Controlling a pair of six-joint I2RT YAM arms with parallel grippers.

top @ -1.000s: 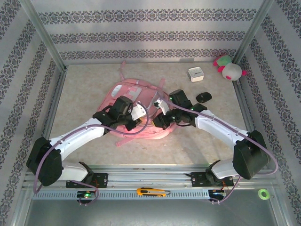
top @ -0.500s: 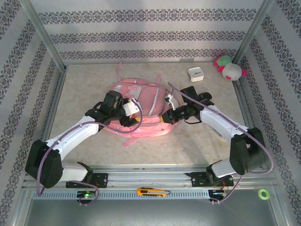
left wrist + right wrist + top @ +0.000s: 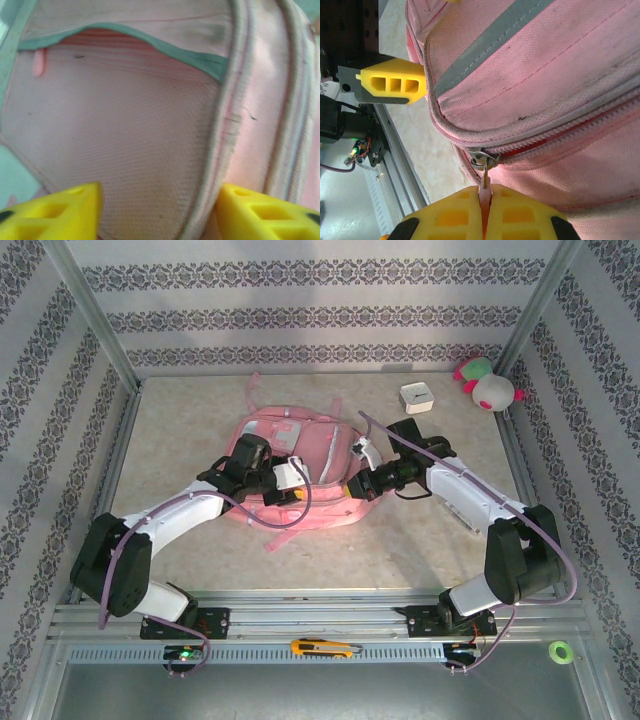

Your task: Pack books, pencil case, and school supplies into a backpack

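**Right gripper [image 3: 485,212] clamped on the zip pull [image 3: 484,196], left gripper [image 3: 157,210] spread over the backpack [image 3: 312,445]**

The backpack lies flat in the middle of the table [image 3: 180,430], straps trailing toward the back wall and the near edge. Both arms reach in over it, one from each side.

The right gripper's yellow fingers are pressed tight together on the pink zip pull at the pack's right edge. The metal slider [image 3: 482,160] sits just above the fingertips, and beyond it the zip [image 3: 560,137] gapes a little, showing red inside.

The left gripper hangs over the pack's left half with its fingers plainly apart. A ridge of piping [image 3: 220,150] runs down between them, with a green-trimmed pocket [image 3: 115,130] beside it. Nothing is pinched there (whether the tips actually rest on the cloth I cannot tell).

A plush toy [image 3: 487,383] and a small white box [image 3: 416,398] sit well apart from the pack, at the far right.
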